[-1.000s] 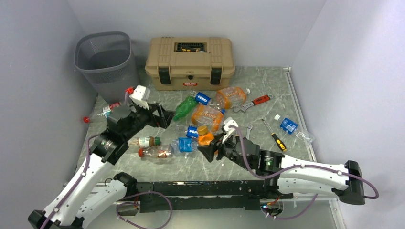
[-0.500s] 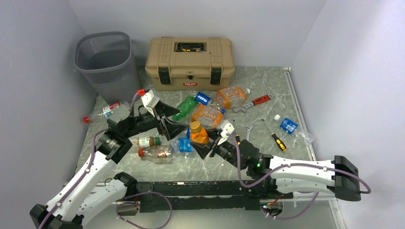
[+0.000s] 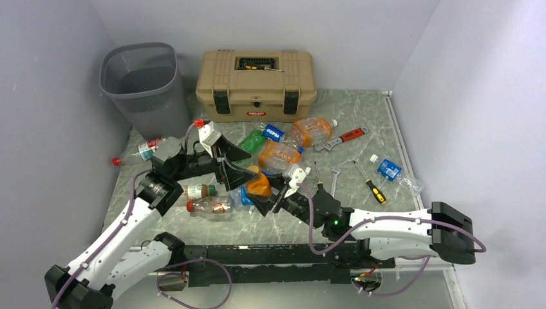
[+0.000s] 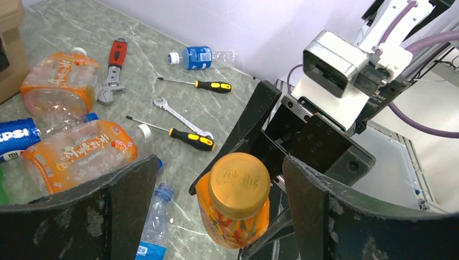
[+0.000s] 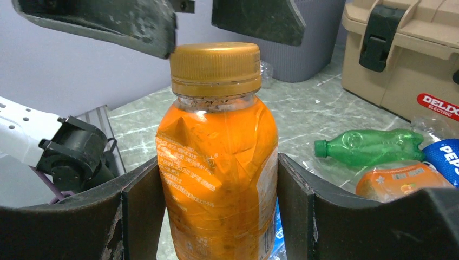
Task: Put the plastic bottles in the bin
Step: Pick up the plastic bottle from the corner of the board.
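Observation:
My right gripper [image 3: 265, 201] [image 5: 216, 203] is shut on an upright orange bottle [image 3: 259, 184] [image 5: 216, 151] with a gold cap, held above the table. My left gripper [image 3: 239, 166] [image 4: 216, 184] stands open, its fingers [image 4: 311, 195] on either side of the bottle [image 4: 238, 197] near the cap, with gaps on both sides. Several other plastic bottles lie on the table: a green one [image 3: 250, 145], a Pepsi one [image 3: 273, 132], two orange-labelled ones [image 3: 312, 131] and others at the left [image 3: 207, 206]. The grey mesh bin [image 3: 138, 80] stands at the back left.
A tan toolbox [image 3: 256, 84] sits at the back centre. A red wrench [image 3: 342, 137], a small spanner [image 3: 335, 177] and screwdrivers [image 3: 371, 185] lie to the right. A blue-labelled bottle [image 3: 391, 170] lies near the right wall.
My right arm has carried the orange bottle up and to the left. My left gripper has swung right from near the bin and now brackets the bottle's cap.

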Available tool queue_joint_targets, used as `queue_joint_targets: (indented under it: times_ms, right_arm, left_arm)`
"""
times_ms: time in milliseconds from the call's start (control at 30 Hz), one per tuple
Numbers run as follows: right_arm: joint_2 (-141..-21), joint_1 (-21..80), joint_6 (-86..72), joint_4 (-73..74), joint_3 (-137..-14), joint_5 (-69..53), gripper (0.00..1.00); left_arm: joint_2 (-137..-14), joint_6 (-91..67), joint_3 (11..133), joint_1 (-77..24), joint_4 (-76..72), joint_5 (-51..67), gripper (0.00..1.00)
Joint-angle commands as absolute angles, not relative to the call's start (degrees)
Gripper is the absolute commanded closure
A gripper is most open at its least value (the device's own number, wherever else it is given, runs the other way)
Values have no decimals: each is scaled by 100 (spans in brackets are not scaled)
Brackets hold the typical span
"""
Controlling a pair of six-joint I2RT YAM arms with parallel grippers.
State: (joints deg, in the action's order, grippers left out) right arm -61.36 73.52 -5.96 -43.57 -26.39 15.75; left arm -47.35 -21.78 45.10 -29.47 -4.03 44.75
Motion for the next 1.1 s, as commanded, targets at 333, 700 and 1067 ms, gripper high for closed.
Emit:
queue_joint_targets:
  times_ms: [333,700,1067]
  right_arm:
    - [-6571,7462,-399,-5706,-2979,1707,100]
    - [-6801,7475,-516,-5770,-3007,1739,100]
    - [-6652,7471,-652,-4496,-3488,1569,43]
  left_arm:
    - [-4970,-2131,4748,-3010,-455,4909,19]
    - [-5080,-2051,4790,-3065,-364,4939,64]
    - [-4913,-1854,4784,-3190,-190,4653,100]
